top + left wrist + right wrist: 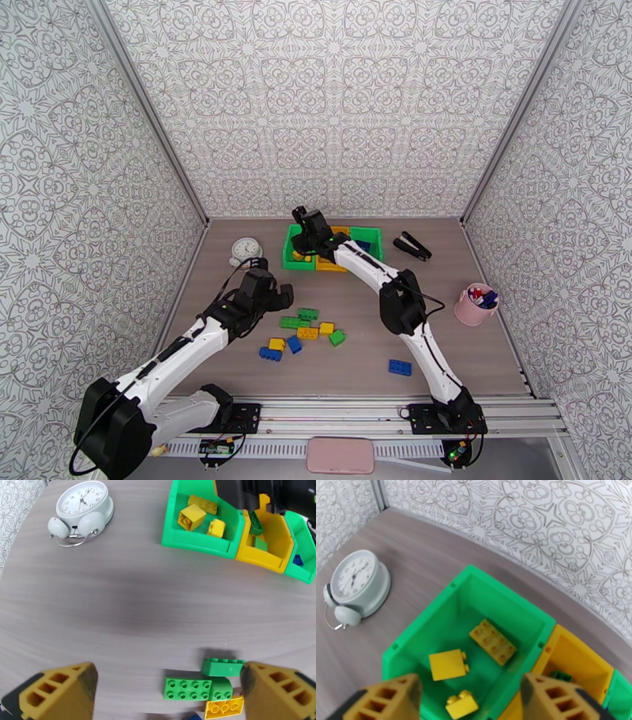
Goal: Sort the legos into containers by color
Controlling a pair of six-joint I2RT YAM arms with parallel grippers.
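Note:
The three joined containers stand at the back of the table: a green bin (291, 256), a yellow bin (338, 267) and a second green bin (370, 234). My right gripper (306, 241) hangs open and empty above the left green bin (474, 594), which holds three yellow legos (492, 641). A green lego (560, 675) lies in the yellow bin (572, 653). A pile of green, yellow and blue legos (308, 325) lies mid-table. My left gripper (168, 695) is open just over its left edge, with nothing between the fingers (59, 689).
A white alarm clock (246, 251) sits left of the bins and a black stapler (411, 245) to their right. A pink cup (476, 304) with small coloured bits stands at the right. One blue lego (400, 367) lies alone near the right arm.

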